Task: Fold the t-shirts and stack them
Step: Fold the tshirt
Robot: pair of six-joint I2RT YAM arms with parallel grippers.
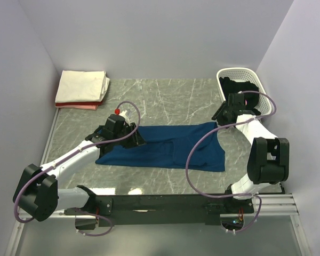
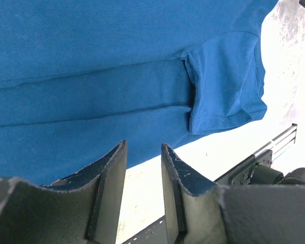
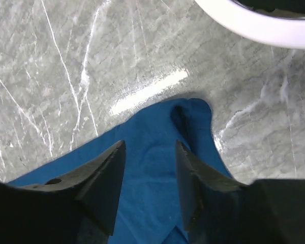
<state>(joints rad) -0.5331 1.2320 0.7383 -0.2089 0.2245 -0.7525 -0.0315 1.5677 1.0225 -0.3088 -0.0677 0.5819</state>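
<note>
Left wrist view: narrow empty gap between jaws of left gripper (image 2: pixel 143 148), flat navy blue cloth t-shirt (image 2: pixel 91 76) just beyond tips. Right wrist view: wider empty gap in right gripper (image 3: pixel 150 147), shirt corner below jaws, white plastic lattice basket (image 3: pixel 259 25) ahead

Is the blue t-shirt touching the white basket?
Apart. Right wrist view shows bare marble tabletop between the blue t-shirt and the white basket.
</note>
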